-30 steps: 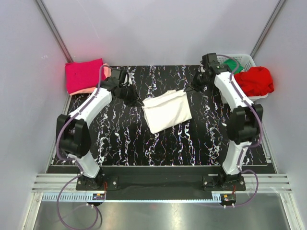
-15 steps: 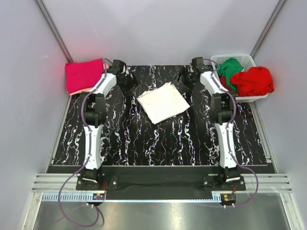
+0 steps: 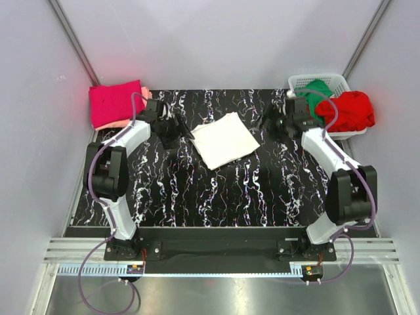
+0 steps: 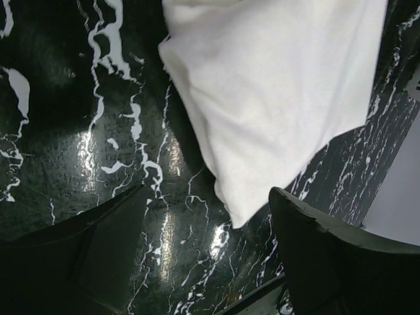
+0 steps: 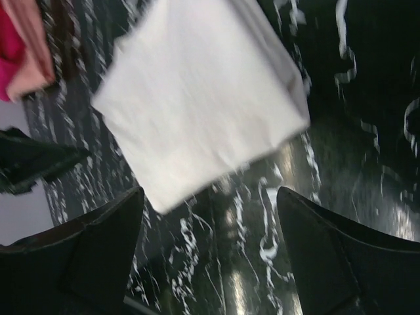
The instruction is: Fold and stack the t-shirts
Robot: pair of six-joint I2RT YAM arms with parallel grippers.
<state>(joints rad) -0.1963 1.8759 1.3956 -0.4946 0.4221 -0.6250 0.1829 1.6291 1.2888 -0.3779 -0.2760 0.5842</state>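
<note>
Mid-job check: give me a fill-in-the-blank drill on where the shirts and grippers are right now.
1. The folded white t-shirt lies on the black marbled table, ____ the left gripper and the right gripper.
2. Both grippers are ____ and hold nothing.
3. The folded magenta t-shirt sits on a ____ one in the far left corner.
4. The white slatted plastic basket holds a red t-shirt and a ____ one.

Missing words: between; open; salmon-pink; green.

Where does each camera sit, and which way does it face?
Top external: above, behind the bases, looking down at the table; both arms show.
Left wrist: low over the table, facing the folded white t-shirt; own open fingers below.
Right wrist: facing it from the opposite side; own fingers below.
Shared: all see that t-shirt.
</note>
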